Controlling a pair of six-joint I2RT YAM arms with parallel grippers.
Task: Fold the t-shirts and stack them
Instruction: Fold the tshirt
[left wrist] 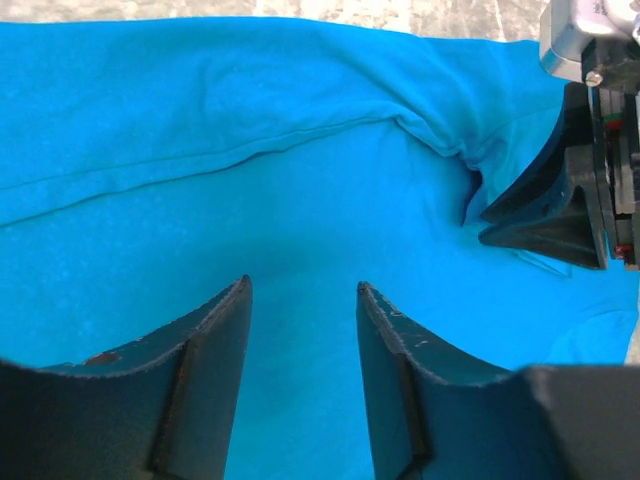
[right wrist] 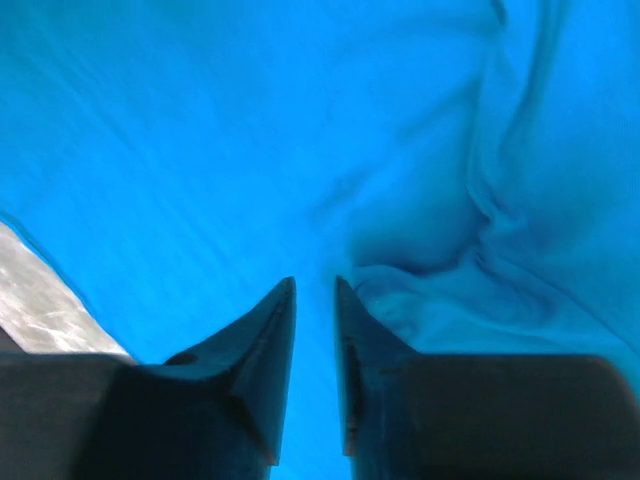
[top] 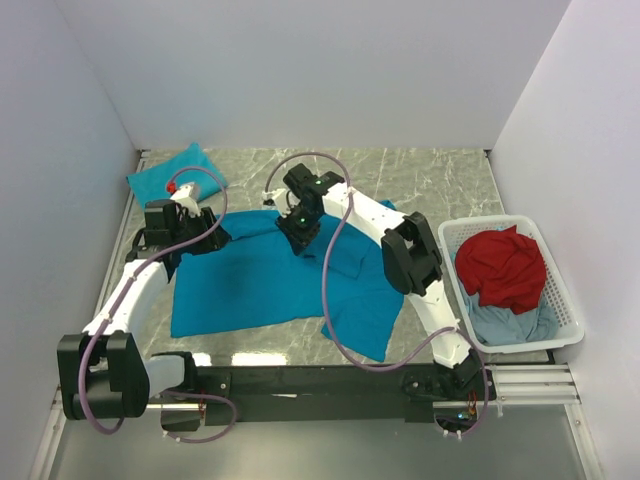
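Note:
A bright teal-blue t-shirt point(top: 260, 285) lies spread flat on the marble table; it fills the left wrist view point(left wrist: 250, 200) and the right wrist view point(right wrist: 250, 130). A second teal shirt point(top: 175, 178) lies folded at the back left. My left gripper point(top: 212, 240) point(left wrist: 303, 285) is open and empty, raised over the spread shirt's upper left part. My right gripper point(top: 297, 232) point(right wrist: 315, 282) is at the shirt's top middle, jaws a narrow gap apart with cloth showing between them. Its fingers point(left wrist: 545, 205) point at a bunched fold of cloth.
A white basket point(top: 555, 300) at the right edge holds a red garment point(top: 505, 265) and a pale blue one point(top: 510, 325). White walls close in the table on the left, back and right. Bare marble point(top: 420, 180) shows behind the shirt.

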